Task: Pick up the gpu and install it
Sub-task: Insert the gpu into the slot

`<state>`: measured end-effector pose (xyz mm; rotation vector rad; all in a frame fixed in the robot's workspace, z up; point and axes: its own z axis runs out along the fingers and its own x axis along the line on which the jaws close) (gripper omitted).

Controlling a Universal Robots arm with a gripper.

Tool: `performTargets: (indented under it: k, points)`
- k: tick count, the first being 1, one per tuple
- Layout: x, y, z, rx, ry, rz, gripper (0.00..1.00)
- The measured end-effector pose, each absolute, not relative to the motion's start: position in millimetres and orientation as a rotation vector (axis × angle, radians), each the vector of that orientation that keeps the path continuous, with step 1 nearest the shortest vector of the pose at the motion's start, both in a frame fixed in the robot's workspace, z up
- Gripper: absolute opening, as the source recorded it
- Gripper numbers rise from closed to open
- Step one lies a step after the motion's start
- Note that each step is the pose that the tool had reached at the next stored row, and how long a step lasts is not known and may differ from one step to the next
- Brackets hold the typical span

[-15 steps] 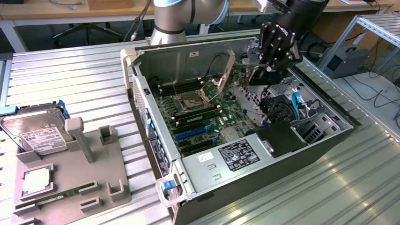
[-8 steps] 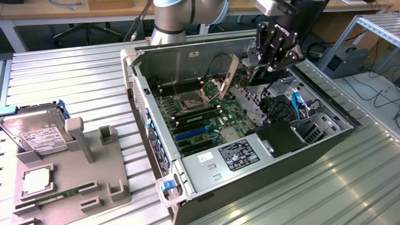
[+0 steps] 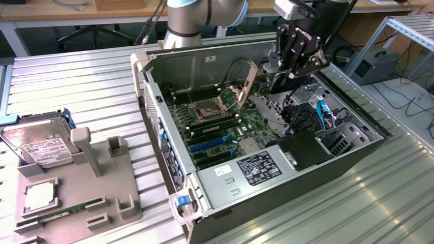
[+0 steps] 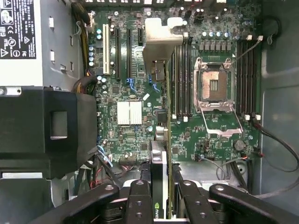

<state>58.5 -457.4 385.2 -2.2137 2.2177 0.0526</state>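
Note:
My gripper (image 3: 290,70) hangs over the open computer case (image 3: 352,152), near its far end, and is shut on the gpu (image 3: 261,81). The card is held on edge above the motherboard (image 3: 220,129), with its silver bracket (image 3: 249,84) pointing away from the fingers. In the wrist view the gpu (image 4: 159,163) appears edge-on between the black fingers (image 4: 140,200) of my gripper (image 4: 161,198), and its bracket (image 4: 161,42) hovers over the expansion slots (image 4: 128,51) beside the memory slots. The card is clear of the board and touches no slot. The open processor socket (image 4: 214,86) lies to one side.
A grey fixture (image 3: 74,193) at the exterior view's left holds a hard drive (image 3: 42,147), a processor (image 3: 40,195) and a green memory stick (image 3: 64,211). Inside the case sit a black shroud (image 3: 305,150), loose cables (image 3: 322,112) and the drive cage. The arm's base (image 3: 186,23) stands behind the case.

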Motion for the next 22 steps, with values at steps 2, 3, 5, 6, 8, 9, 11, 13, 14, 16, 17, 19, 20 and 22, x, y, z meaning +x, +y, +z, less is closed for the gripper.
performTargets:
  k: [2, 3, 5, 6, 8, 9, 11, 13, 14, 16, 17, 19, 20, 22]
  points:
    - [56.1, -457.4, 384.1, -2.21, 2.214, 0.044, 0.27]
    - [55.1, -457.4, 383.5, -2.21, 2.213, 0.043, 0.27]
    - [53.5, -457.4, 382.7, -2.209, 2.213, 0.042, 0.27]
    - [53.2, -457.4, 382.6, -2.209, 2.213, 0.042, 0.27]
    - [53.0, -457.4, 382.5, -2.209, 2.213, 0.042, 0.27]
    - [51.5, -457.4, 382.4, -2.209, 2.213, 0.042, 0.27]
    - [47.4, -457.3, 382.3, -2.209, 2.213, 0.042, 0.27]
    - [41.3, -457.4, 382.1, -2.208, 2.214, 0.042, 0.27]
    - [40.4, -457.4, 382.1, -2.208, 2.215, 0.042, 0.27]
    - [40.3, -457.4, 382.1, -2.208, 2.215, 0.042, 0.27]
    - [40.3, -457.4, 382.1, -2.208, 2.214, 0.042, 0.27]
    - [40.3, -457.4, 382.1, -2.208, 2.214, 0.042, 0.27]
    - [40.3, -457.4, 382.1, -2.208, 2.214, 0.042, 0.27]
    - [40.3, -457.4, 382.1, -2.208, 2.215, 0.042, 0.27]
